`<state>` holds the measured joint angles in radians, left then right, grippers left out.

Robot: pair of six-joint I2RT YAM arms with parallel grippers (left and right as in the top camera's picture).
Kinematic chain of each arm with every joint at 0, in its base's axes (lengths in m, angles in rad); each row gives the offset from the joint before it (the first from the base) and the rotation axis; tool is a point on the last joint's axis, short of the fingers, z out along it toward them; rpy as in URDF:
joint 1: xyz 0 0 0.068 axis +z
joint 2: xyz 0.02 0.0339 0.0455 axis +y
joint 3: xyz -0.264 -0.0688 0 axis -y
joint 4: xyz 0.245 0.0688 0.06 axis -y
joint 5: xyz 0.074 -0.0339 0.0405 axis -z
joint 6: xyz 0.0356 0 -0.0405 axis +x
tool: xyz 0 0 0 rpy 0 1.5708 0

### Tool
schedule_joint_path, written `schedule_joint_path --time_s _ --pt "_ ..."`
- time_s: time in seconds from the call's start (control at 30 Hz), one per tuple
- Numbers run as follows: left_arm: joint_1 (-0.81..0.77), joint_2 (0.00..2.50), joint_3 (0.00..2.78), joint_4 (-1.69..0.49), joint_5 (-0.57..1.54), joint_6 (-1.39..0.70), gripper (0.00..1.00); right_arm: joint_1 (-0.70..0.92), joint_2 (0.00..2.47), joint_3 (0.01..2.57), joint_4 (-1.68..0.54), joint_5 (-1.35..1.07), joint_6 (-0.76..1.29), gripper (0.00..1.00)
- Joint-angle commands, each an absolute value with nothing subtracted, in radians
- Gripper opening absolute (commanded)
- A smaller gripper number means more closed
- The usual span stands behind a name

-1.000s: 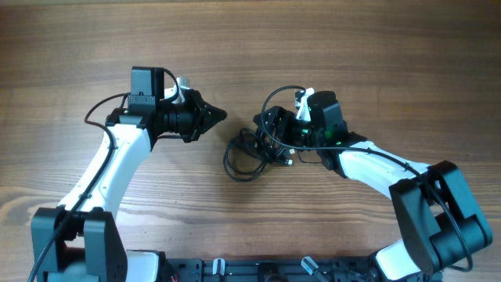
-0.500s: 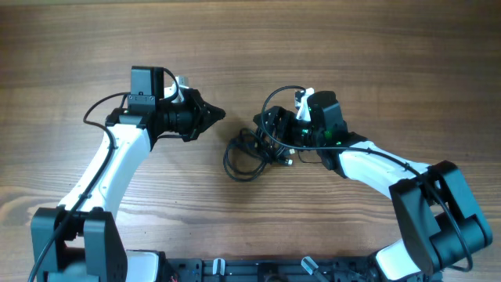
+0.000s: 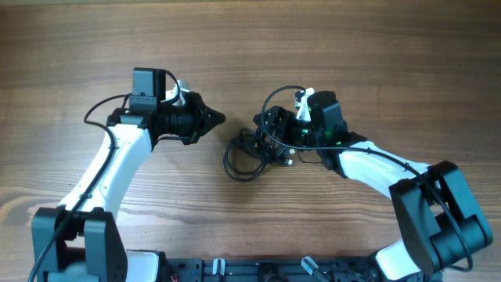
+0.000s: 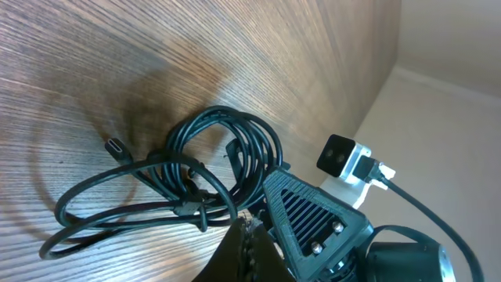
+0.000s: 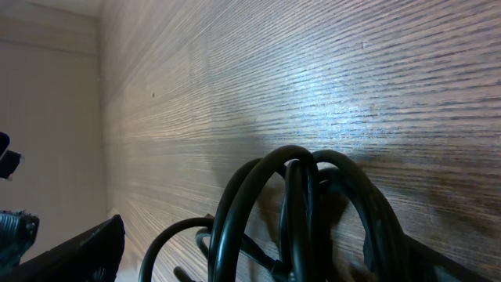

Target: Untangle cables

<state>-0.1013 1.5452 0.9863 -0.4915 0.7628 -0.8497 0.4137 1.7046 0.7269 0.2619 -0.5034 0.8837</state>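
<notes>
The cables (image 3: 249, 153) lie as a bunch of thin black loops on the wood at mid-table. My left gripper (image 3: 221, 118) is shut and empty, pointing right, a short gap to the left of the bunch. In the left wrist view its closed fingertips (image 4: 246, 233) sit just below the cables (image 4: 184, 184), apart from them. My right gripper (image 3: 272, 135) stands open at the bunch's right side. In the right wrist view the cables (image 5: 301, 207) loop up between its wide-spread fingers (image 5: 82, 252), so the right gripper (image 5: 262, 239) straddles them without closing.
The bare wooden tabletop (image 3: 376, 47) extends on all sides. The right arm's own thicker black wire (image 3: 275, 95) arcs above its wrist. The right gripper's body (image 4: 313, 223) fills the lower right of the left wrist view.
</notes>
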Motion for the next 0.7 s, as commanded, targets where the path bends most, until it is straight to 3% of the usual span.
schedule_joint_path --time_s 0.0,0.27,0.43,0.47,0.53,0.57,0.6,0.67 --pt "-0.132 1.530 0.999 -0.500 0.746 -0.815 0.04 0.412 1.709 0.731 0.270 -0.489 0.869 1.00" --pt "-0.168 1.531 0.999 -0.570 0.648 -0.815 0.04 0.412 1.709 0.731 0.316 -0.495 0.878 1.00" --pt "-0.168 1.531 0.999 -0.628 0.649 -0.814 0.04 0.412 1.709 0.731 0.298 -0.497 0.992 0.99" --pt "-0.168 1.531 0.999 -0.647 0.653 -0.814 0.04 0.412 1.709 0.731 0.295 -0.497 0.983 0.74" --pt "-0.168 1.531 0.999 -0.669 0.677 -0.810 0.04 0.412 1.709 0.731 0.284 -0.497 0.984 0.45" --pt "-0.168 1.531 0.999 -0.675 0.702 -0.787 0.04 0.412 1.709 0.731 0.274 -0.497 0.984 0.22" --pt "-0.168 1.531 0.999 -0.675 0.715 -0.776 0.04 0.412 1.709 0.731 0.266 -0.497 0.984 0.06" --pt "-0.168 1.531 0.999 -0.675 0.723 -0.765 0.04 0.412 1.709 0.731 0.245 -0.496 0.987 0.04"
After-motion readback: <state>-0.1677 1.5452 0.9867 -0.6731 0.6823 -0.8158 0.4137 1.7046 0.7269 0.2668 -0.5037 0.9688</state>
